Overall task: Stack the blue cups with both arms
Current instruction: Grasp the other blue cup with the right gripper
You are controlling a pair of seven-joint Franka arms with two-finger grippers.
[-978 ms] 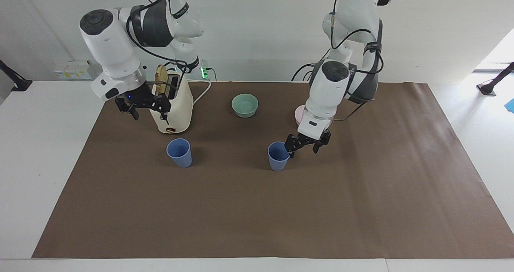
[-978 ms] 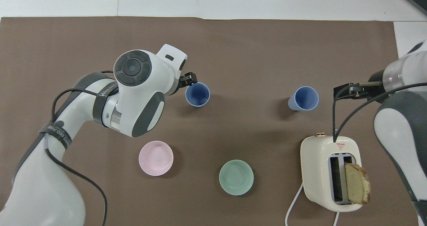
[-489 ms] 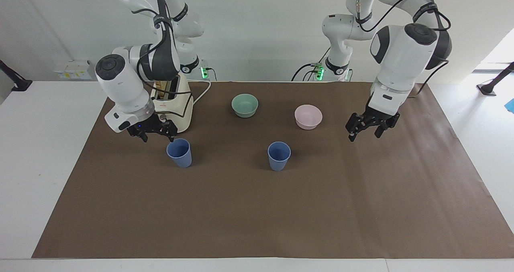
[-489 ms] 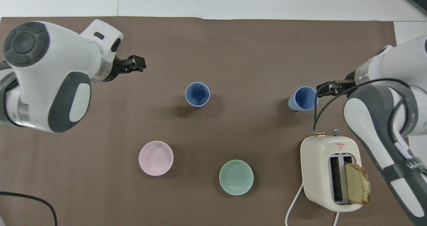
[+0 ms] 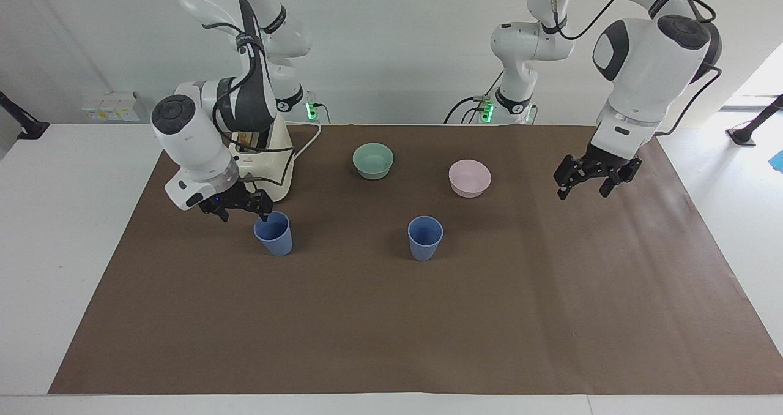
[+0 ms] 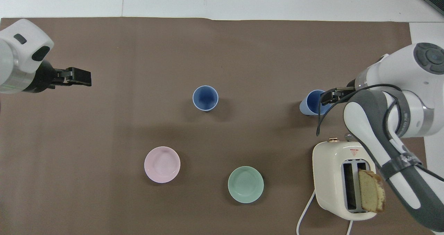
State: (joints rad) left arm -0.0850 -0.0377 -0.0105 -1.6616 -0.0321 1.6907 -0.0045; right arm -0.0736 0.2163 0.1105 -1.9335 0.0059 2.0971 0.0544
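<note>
Two blue cups stand upright and apart on the brown mat. One cup (image 5: pixel 424 237) (image 6: pixel 205 97) is mid-table. The other cup (image 5: pixel 273 234) (image 6: pixel 313 103) stands toward the right arm's end, just farther from the robots than the toaster. My right gripper (image 5: pixel 243 212) (image 6: pixel 329 96) is open and low at that cup's rim, with one fingertip (image 5: pixel 264 214) at the rim's edge nearest the toaster. My left gripper (image 5: pixel 582 188) (image 6: pixel 83 79) is open and empty, raised over bare mat toward the left arm's end, well away from both cups.
A cream toaster (image 5: pixel 272 158) (image 6: pixel 341 179) holding a bread slice (image 6: pixel 371 190) stands close to the right arm, its cord trailing toward the robots. A teal-green bowl (image 5: pixel 373 160) (image 6: pixel 245 184) and a pink bowl (image 5: pixel 470 178) (image 6: pixel 162 164) sit nearer the robots than the cups.
My left gripper has drawn back from the mid-table cup toward the left arm's end and risen. My right gripper has come down nearly straight to the other cup's rim.
</note>
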